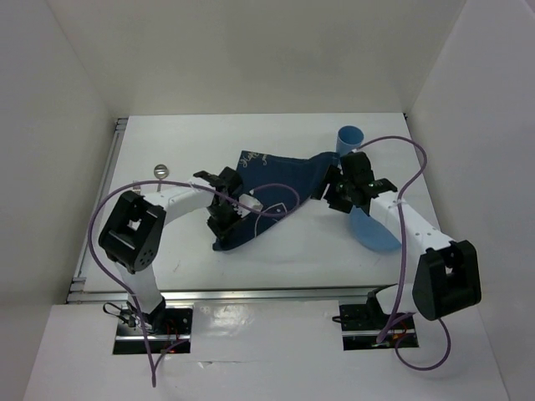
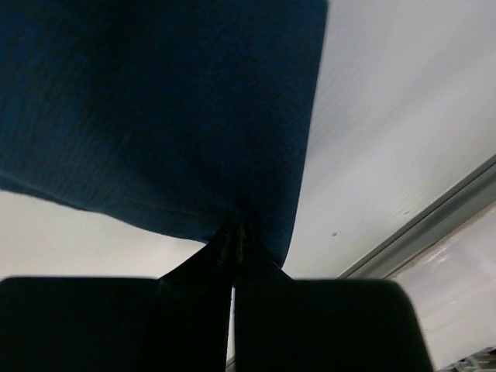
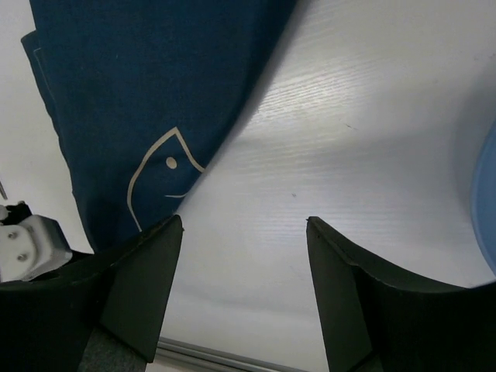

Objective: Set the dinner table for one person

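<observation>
Plain white walls [image 1: 251, 50] closed the bench [image 1: 292, 263] on its far, left and right edges. The light was even and soft. A white board [image 1: 267, 351] lay along the near edge.

The right arm [image 1: 410, 219] covers part of the blue plate [image 1: 374, 236], and the shiny round object [image 1: 160, 170] is too small to name

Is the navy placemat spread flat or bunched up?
Bunched: the placemat is crumpled and twisted, one end pinched in the left gripper.
</observation>
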Controlling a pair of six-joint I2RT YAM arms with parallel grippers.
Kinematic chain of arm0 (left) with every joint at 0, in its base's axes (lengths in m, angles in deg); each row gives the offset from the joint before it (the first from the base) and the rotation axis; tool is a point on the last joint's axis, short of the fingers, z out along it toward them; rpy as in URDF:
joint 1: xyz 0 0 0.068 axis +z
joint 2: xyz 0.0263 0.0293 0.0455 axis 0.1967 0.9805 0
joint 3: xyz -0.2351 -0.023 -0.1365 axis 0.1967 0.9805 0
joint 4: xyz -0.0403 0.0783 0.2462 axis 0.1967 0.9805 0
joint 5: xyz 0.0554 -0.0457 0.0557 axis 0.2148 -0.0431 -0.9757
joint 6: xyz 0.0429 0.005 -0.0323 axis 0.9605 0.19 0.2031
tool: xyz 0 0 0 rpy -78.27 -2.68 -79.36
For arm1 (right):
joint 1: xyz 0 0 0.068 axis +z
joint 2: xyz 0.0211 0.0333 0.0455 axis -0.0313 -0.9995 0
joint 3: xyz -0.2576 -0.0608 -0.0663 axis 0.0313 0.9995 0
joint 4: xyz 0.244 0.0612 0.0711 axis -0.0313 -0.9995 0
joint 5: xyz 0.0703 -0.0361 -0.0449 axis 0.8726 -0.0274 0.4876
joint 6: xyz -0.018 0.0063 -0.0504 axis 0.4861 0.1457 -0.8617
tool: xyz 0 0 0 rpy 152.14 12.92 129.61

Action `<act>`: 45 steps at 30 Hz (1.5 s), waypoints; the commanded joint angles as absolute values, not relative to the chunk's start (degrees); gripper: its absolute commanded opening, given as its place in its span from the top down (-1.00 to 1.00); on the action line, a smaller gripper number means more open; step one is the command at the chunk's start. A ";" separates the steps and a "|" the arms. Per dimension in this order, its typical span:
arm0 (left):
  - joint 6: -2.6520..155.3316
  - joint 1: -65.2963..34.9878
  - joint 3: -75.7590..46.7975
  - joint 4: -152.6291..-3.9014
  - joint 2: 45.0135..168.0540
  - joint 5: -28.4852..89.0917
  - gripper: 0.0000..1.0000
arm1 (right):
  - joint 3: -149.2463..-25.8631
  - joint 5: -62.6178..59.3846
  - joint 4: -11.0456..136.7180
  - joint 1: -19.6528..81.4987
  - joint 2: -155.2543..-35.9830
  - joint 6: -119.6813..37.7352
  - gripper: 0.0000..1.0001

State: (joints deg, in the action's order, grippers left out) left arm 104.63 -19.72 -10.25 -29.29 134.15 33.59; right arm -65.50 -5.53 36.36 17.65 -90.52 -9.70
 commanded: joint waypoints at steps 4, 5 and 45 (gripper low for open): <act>101.45 -15.99 -10.16 -27.92 133.70 43.74 1.00 | -71.33 -3.11 40.57 19.80 -98.02 -11.22 -0.52; 102.15 -15.21 -10.16 -27.39 133.70 44.45 0.96 | -73.68 -3.11 40.58 20.34 -99.86 -11.23 -0.59; 108.84 7.13 -12.80 -22.72 135.89 42.78 1.00 | -112.17 -18.05 28.36 30.89 -125.42 -22.46 -0.81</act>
State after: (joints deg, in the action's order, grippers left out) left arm 107.71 6.44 -10.80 -23.69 135.42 41.42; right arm -105.72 -17.71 23.93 33.46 -113.89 -15.43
